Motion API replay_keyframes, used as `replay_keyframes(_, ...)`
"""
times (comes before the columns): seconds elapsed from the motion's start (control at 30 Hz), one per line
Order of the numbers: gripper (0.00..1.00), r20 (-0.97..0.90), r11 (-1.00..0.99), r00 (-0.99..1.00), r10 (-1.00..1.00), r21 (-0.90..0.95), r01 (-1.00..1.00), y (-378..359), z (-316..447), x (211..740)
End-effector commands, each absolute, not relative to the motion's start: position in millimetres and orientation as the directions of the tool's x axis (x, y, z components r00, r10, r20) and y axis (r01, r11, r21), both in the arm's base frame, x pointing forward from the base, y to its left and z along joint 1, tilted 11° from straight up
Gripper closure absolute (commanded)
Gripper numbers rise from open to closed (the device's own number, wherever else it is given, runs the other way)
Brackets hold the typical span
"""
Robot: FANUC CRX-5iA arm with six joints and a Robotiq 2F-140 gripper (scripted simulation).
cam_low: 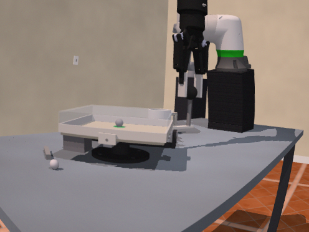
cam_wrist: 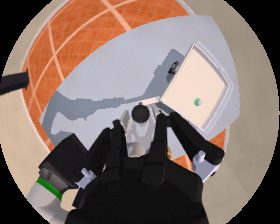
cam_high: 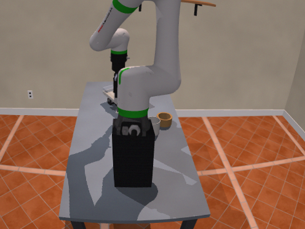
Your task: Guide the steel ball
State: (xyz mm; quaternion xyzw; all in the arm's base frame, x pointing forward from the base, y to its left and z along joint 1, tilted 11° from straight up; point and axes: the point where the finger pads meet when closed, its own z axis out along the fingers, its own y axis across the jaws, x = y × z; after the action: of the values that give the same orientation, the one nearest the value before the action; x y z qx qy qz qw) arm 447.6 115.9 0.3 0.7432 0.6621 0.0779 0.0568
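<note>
The clear-lidded plate sits on its black round base and looks level. The steel ball rests on the green printed spot. In the wrist view the plate shows with the green spot. A lever with a black knob stands upright beside the plate's right end. My gripper hangs just above the knob, partly open, with nothing between the fingers. The knob shows between the fingertips in the wrist view. In the top view the arm hides most of the plate.
A loose white ball and a small grey block lie on the table left of the plate, apart from it. A white cup and a wooden bowl stand by the robot's black pedestal.
</note>
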Motion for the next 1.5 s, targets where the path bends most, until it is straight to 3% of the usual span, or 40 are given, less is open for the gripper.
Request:
replay_keyframes(0.0, 0.58, 0.041, -0.117, 0.111, 0.993, 0.188, 0.975, 116, 2, 447)
replay_keyframes(1.27, 0.58, 0.041, -0.117, 0.111, 0.993, 0.188, 0.975, 115, 40, 440)
replay_keyframes(1.3, 0.0, 0.041, -0.117, 0.111, 0.993, 0.188, 0.975, 115, 40, 440)
replay_keyframes(1.47, 0.0, 0.041, -0.117, 0.111, 0.993, 0.188, 0.975, 115, 40, 440)
